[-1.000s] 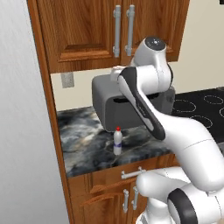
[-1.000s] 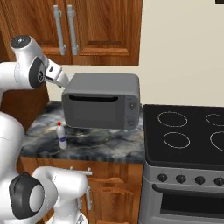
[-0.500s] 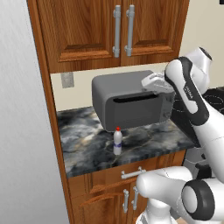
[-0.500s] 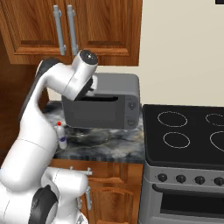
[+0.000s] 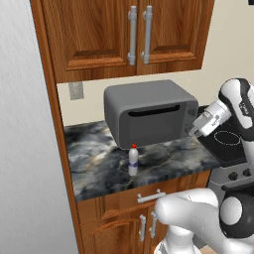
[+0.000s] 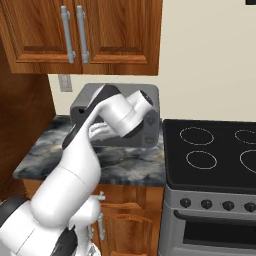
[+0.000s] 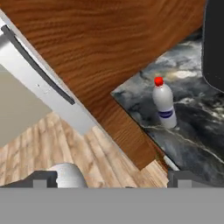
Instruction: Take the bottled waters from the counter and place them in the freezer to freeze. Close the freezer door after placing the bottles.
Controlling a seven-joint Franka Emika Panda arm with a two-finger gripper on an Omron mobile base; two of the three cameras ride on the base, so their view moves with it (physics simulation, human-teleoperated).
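Arm swung right; red-capped bottle upright on counter, untouched.

Before me: a red-capped white bottle with a blue label band, a dark white-veined marbled worktop, a grey microwave, brown wooden cabinets.

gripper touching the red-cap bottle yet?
Apart. Hand view: the red-cap bottle stands alone on the counter, well beyond the open gripper.

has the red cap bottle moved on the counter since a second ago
No. The red-capped bottle still stands upright on the counter, just in front of the microwave.
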